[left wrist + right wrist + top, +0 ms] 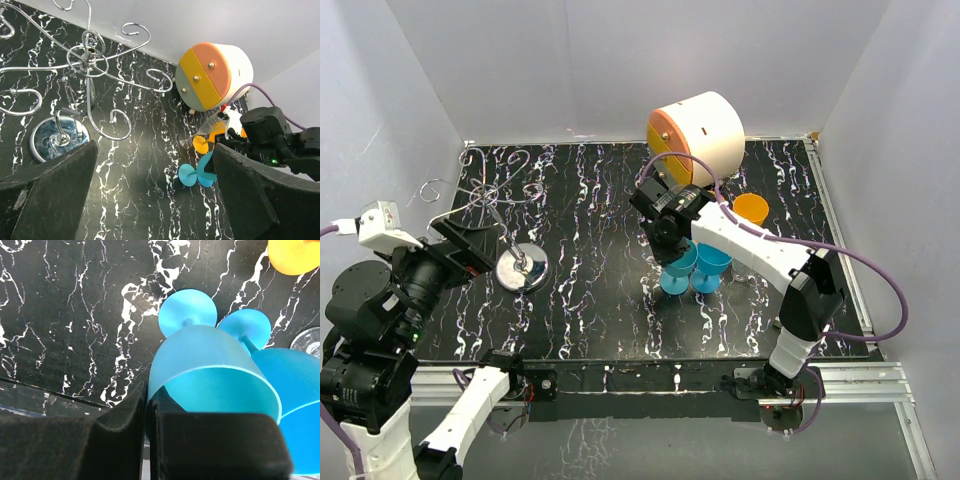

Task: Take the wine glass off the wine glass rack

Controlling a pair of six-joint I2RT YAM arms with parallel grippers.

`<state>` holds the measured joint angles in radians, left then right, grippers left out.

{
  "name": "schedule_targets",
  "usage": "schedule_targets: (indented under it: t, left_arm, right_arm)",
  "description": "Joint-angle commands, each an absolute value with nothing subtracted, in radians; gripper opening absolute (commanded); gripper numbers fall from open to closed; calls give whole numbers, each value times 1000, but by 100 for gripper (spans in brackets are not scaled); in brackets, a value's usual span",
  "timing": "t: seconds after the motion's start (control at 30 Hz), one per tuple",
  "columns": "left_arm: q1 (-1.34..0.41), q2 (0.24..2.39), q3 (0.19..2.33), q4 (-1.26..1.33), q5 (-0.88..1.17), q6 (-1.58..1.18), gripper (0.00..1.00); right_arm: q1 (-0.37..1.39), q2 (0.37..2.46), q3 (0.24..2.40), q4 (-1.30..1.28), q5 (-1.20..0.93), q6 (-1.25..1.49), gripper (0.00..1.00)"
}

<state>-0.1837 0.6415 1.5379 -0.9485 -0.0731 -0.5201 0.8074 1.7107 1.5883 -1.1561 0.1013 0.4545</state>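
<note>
The chrome wine glass rack [490, 195] stands at the left on its round disc base [522, 268]; it also shows in the left wrist view [90, 52], and no glass hangs on the arms that show. My right gripper [670, 238] is shut on the rim of a blue wine glass [210, 370], one finger inside the bowl and one outside. The glass [678, 268] is upright at mid-table, beside a second blue glass [712, 266]. I cannot tell whether its foot touches the table. My left gripper [155, 200] is open and empty, close to the rack's curled arms.
A round white-and-orange drawer cabinet [700, 130] lies at the back. An orange glass [751, 208] and a clear glass [210, 127] are right of the blue ones. White walls close in the black marbled table [590, 300].
</note>
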Motion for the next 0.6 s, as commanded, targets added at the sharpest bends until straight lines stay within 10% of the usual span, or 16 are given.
schedule_targets:
  t: [0.0,0.57]
  left_arm:
    - [-187,647,1578,-960,-106,-486,99]
    - [-188,647,1595,-985,-118,-486,99]
  right_arm:
    - [816,1709,1645,-1168,164,435,0]
    - [828,1717,1686,-1154,135,428,28]
